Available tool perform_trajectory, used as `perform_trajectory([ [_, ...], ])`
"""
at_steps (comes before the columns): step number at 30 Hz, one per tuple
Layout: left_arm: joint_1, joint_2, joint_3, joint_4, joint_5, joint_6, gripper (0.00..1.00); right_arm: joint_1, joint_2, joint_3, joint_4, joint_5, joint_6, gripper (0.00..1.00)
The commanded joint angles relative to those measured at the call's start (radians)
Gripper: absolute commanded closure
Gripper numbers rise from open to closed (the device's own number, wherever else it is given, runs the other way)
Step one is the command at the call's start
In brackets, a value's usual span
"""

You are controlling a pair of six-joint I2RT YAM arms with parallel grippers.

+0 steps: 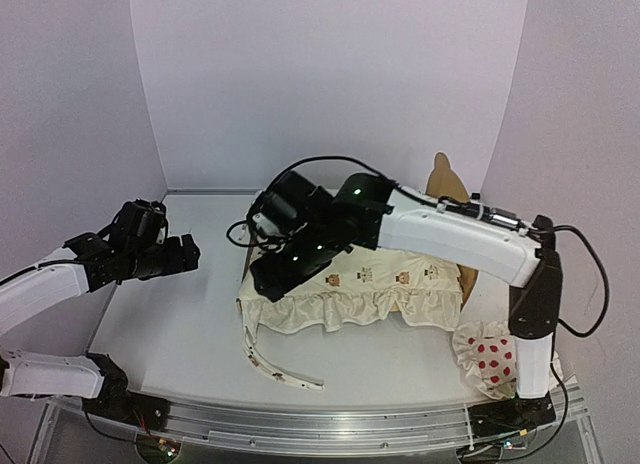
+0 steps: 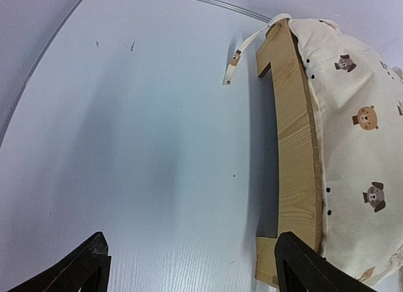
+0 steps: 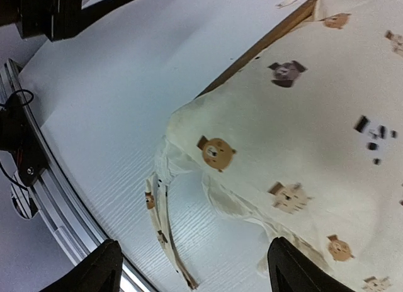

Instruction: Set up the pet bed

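The pet bed [image 2: 293, 147] is a light plywood frame in the middle of the table, and its tall headboard [image 1: 447, 179] rises at the back right. A cream ruffled cover [image 1: 380, 284] printed with small animals lies over the frame and hides the base. My right gripper [image 1: 270, 279] hovers above the cover's left front corner [image 3: 208, 147], open with nothing between its fingers [image 3: 101, 270]. My left gripper [image 1: 185, 254] is left of the bed and apart from it. It is open and empty over bare table, with one finger [image 2: 302, 267] close to the frame's end rail.
A white pillow with red dots [image 1: 490, 356] lies at the front right by the right arm's base. A thin printed tie strap [image 1: 280, 369] trails from the cover towards the table's front metal edge [image 3: 56, 204]. Another tie [image 2: 234, 59] lies by the far corner of the frame.
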Motion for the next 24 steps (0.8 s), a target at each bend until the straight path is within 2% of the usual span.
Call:
perform_trajectory([
  [1,-0.005,-0.053,-0.032,-0.006,0.060,0.004,0.10,0.015,0.127,0.131,-0.012,0.083,0.021,0.20],
  [7,-0.005,-0.076,-0.049,0.028,0.118,0.028,0.13,0.033,0.245,0.228,0.019,0.159,0.020,0.23],
  [14,-0.005,-0.111,-0.057,0.044,0.116,0.036,0.13,0.033,0.313,0.206,0.072,0.266,0.021,0.27],
  [20,-0.005,-0.165,-0.066,0.058,0.125,0.050,0.13,0.033,0.335,0.144,0.139,0.287,0.006,0.51],
  [22,-0.006,-0.177,-0.065,0.059,0.127,0.053,0.13,0.033,0.323,0.108,0.171,0.274,0.007,0.63],
  [24,-0.005,-0.178,-0.063,0.059,0.128,0.056,0.13,0.033,0.302,0.071,0.205,0.267,0.007,0.79],
])
